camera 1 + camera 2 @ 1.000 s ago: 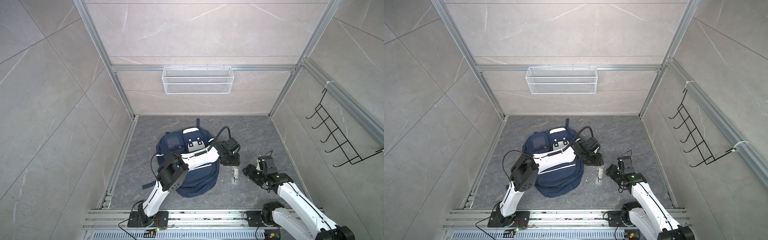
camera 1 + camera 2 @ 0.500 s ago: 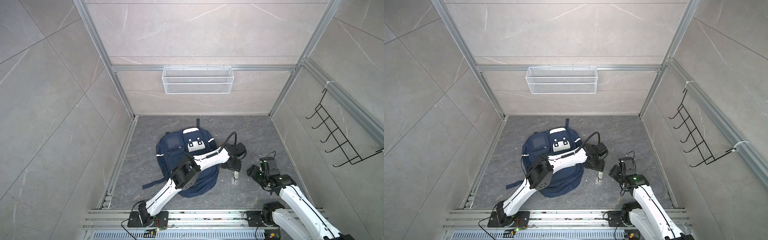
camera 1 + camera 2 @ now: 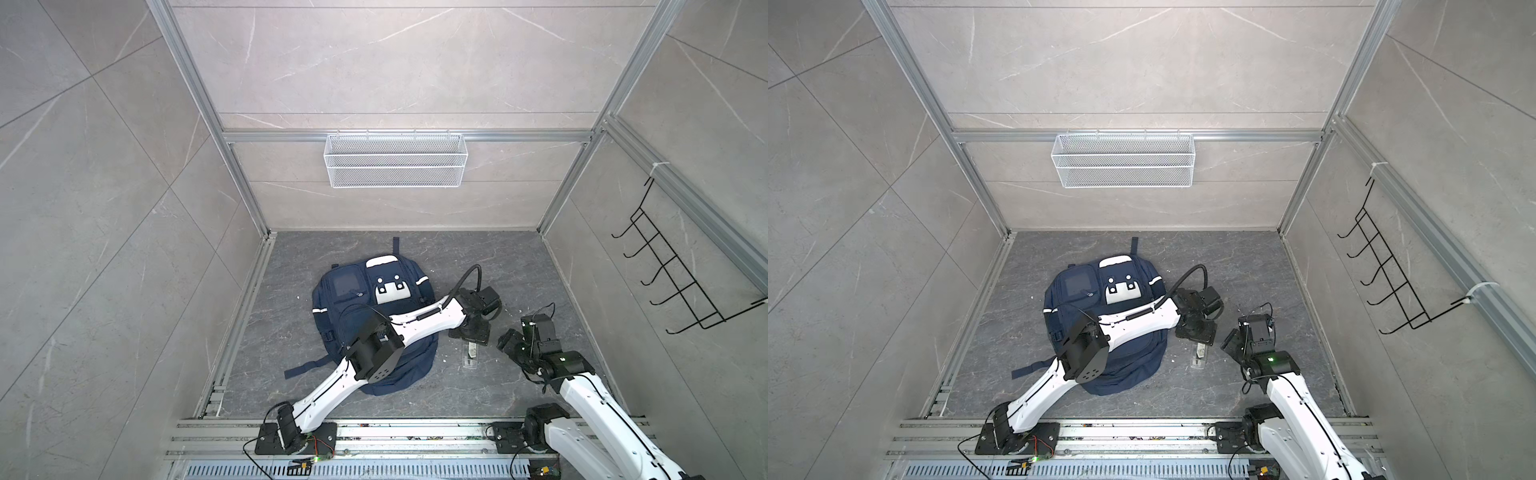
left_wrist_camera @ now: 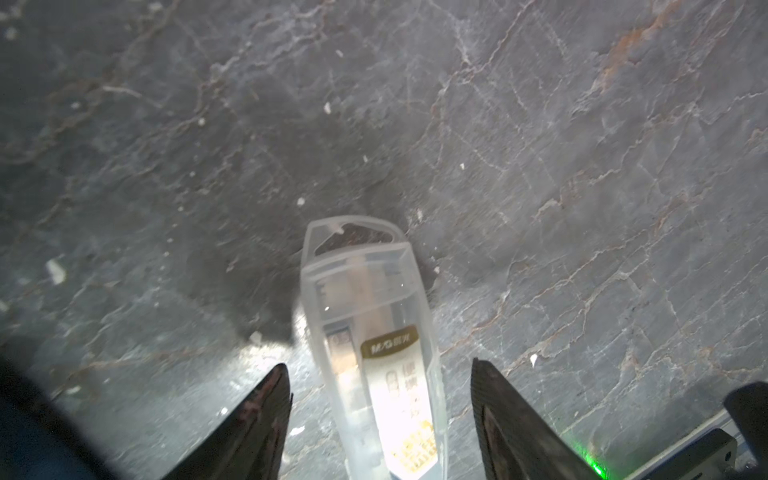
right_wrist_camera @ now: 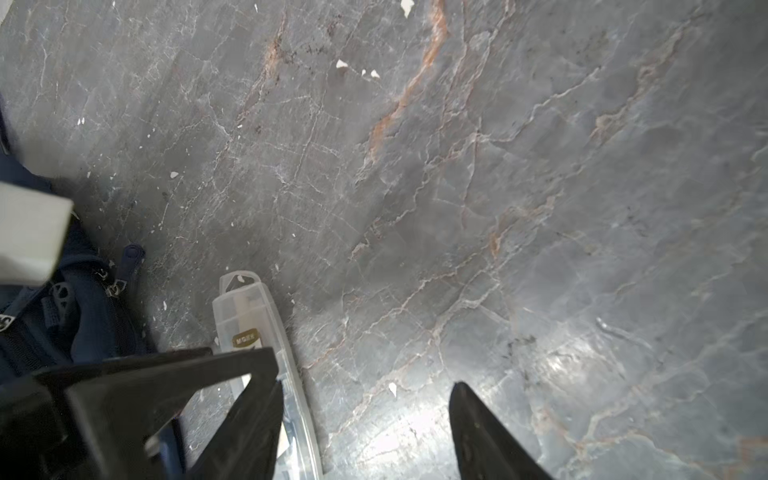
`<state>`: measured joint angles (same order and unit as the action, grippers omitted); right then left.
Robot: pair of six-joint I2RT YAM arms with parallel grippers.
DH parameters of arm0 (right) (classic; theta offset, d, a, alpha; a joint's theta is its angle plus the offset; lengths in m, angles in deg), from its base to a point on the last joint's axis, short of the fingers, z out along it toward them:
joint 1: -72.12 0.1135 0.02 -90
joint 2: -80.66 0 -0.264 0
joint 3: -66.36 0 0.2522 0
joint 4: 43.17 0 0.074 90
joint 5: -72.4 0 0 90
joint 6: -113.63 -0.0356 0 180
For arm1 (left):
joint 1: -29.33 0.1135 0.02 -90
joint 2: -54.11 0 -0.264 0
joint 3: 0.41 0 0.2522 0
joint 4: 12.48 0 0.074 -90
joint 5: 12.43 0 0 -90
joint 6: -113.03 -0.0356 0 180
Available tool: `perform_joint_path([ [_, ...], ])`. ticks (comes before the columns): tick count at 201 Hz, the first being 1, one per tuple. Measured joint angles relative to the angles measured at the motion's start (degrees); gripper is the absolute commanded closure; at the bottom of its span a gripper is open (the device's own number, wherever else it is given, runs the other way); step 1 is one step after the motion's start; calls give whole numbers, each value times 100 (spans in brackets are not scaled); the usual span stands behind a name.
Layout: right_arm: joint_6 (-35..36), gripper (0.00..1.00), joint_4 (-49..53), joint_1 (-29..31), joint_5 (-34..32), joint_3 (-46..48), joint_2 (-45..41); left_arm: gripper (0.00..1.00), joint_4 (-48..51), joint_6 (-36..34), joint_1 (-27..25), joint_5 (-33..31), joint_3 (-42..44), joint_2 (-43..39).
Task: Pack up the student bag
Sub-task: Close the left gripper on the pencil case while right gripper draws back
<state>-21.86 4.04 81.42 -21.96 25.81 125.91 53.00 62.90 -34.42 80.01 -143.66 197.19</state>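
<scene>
Left pincer (image 4: 378, 362) open wide, low over floor (image 3: 478, 257), fingers either side of clear case (image 4: 370, 316). Gap on both sides, nothing gripped. Case lies flat, label up. Right pincer (image 5: 365, 383) also open, empty, just beside same case, bare floor between its fingers. Bag (image 3: 332, 316) lies flat on floor, front up, near case on its left in both top views. My left arm stretches across bag to reach case.
</scene>
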Motion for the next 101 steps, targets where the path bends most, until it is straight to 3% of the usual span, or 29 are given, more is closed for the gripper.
perform_joint_path([
  [101,0,34,2,0,-24,22,-66,38,417,9,-68,-527,-190,173],
])
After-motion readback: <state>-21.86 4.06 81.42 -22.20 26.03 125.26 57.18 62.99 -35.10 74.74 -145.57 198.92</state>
